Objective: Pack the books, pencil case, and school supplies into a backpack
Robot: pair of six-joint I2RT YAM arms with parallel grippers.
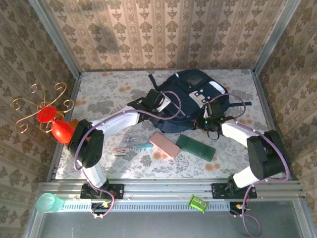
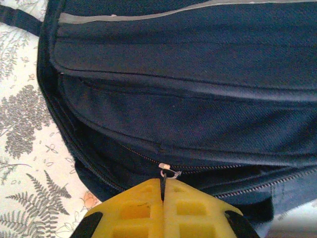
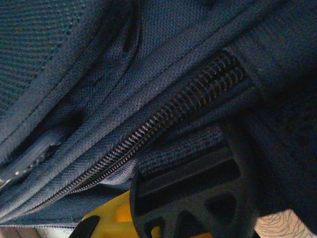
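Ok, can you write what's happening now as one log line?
left gripper: shut on zip pull | right gripper: shut, against backpack | pencil case, supplies: on table, not packed

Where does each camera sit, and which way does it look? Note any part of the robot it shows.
Top external: above and behind the bases, looking down on the table, the backpack and both arms.
Left wrist: on the left arm, looking along the left gripper, shut on the zip pull.
Right wrist: pressed close to the zip teeth, with its own fingers at the bottom edge.
Shared: both wrist views show navy backpack fabric and a zip.
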